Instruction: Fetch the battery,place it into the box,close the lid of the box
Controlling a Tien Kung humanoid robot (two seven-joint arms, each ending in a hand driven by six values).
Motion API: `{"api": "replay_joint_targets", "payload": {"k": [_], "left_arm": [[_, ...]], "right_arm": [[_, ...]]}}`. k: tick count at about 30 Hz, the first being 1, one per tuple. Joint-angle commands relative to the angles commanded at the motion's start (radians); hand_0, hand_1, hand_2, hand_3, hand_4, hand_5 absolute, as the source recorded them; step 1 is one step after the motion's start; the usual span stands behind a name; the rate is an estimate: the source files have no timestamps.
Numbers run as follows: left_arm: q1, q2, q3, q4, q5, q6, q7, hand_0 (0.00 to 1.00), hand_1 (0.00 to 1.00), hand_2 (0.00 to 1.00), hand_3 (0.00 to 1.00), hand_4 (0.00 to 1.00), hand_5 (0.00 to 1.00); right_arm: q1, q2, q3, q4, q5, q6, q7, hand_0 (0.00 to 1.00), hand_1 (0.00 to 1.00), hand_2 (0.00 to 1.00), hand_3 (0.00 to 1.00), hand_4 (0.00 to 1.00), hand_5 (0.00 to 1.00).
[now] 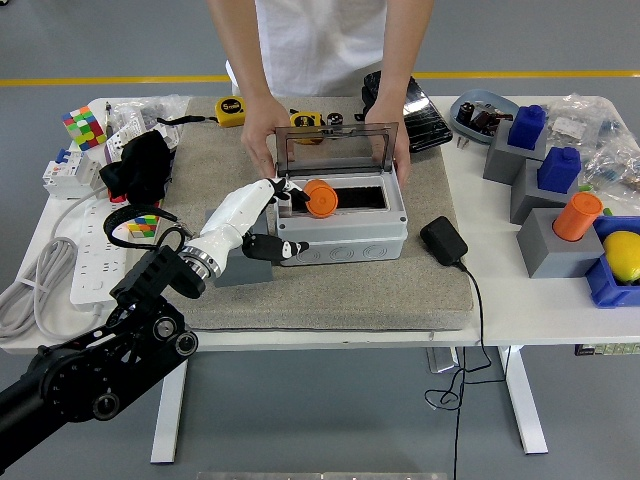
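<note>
Big white table (500, 300) with a grey mat (330, 280) on it, the grey box (345, 225) sitting there with its clear lid (335, 150) propped up by a person's hands (262, 140) — orange battery (321, 197) already inside, and the robot's left hand (262, 215) loosely spread at the box's left edge, gripping nothing.

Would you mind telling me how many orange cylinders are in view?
2: one orange cylinder sits in the open grey box by the left hand; another stands on a grey block at right.
</note>
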State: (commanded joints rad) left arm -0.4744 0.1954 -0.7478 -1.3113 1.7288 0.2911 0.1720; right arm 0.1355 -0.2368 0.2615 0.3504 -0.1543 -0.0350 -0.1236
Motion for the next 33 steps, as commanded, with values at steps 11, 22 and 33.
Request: {"api": "replay_joint_targets", "payload": {"k": [11,22,33], "left_arm": [[-0.047,-0.038,0.055,0.021,-0.012,-0.01,0.012,0.675,0.751,0.763,0.666,0.933,0.091],[-0.128,-0.102,0.127,0.055,-0.052,-0.01,0.004,0.676,0.747,0.764,0.678,0.934,0.097],[-0.172,-0.149,0.178,0.1,-0.108,-0.01,-0.009,0.673,0.747,0.763,0.68,0.933,0.099]], "right_arm": [[0.001,0.002,-0.002,0.001,0.001,0.0,0.0,0.677,0.719,0.714,0.689,0.998,0.695],[0.005,0.003,-0.008,0.002,0.002,0.0,0.0,0.677,0.719,0.714,0.688,0.998,0.694],[0.005,0.004,-0.02,0.002,0.007,0.0,0.0,0.676,0.719,0.715,0.688,0.998,0.694]]}}
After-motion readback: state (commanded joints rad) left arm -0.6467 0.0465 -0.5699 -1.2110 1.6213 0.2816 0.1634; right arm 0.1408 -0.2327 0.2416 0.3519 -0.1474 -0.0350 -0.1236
